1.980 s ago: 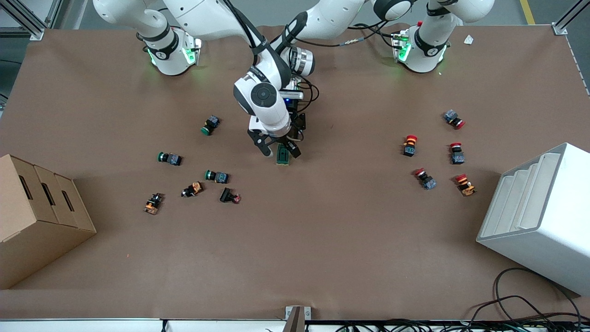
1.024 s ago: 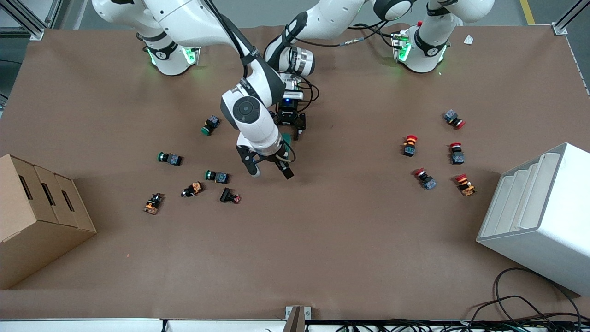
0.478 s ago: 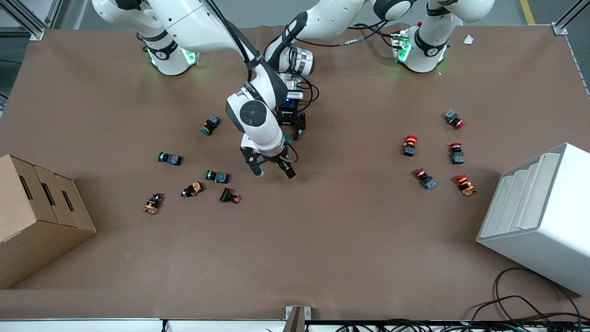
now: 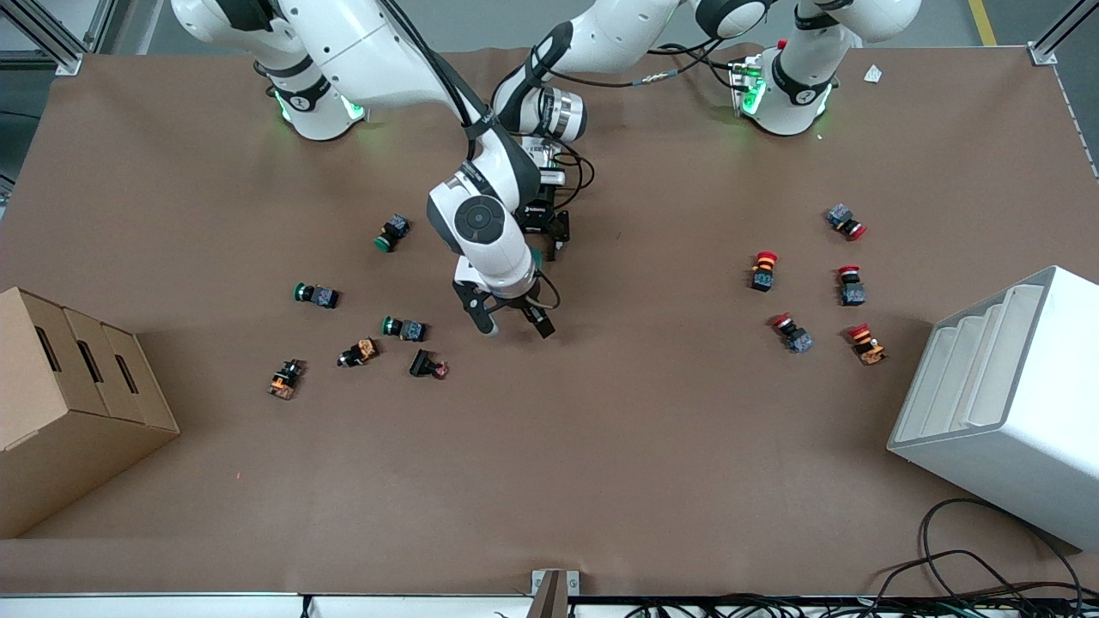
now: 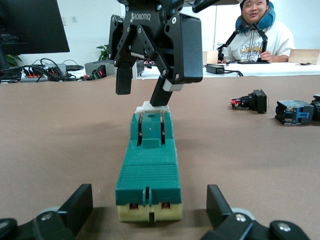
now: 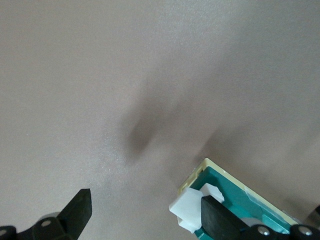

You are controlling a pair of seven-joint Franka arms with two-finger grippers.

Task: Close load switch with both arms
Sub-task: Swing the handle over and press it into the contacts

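Touching the load switch [image 5: 148,176]'s white lever, the right gripper [image 4: 513,325] stood spread.
Left gripper [image 5: 150,212] spread, flanking the switch's 6 o'clock end.

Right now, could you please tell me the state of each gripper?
Left gripper: open, straddling the load switch, not gripping it.
Right gripper: open, one finger at the switch's white lever.

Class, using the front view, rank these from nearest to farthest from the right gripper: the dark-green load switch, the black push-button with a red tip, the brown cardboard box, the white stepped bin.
1. Dark-green load switch, just beside the right gripper, mostly hidden under the arms.
2. Black push-button with a red tip, toward the right arm's end.
3. Brown cardboard box, at the right arm's end.
4. White stepped bin, at the left arm's end.
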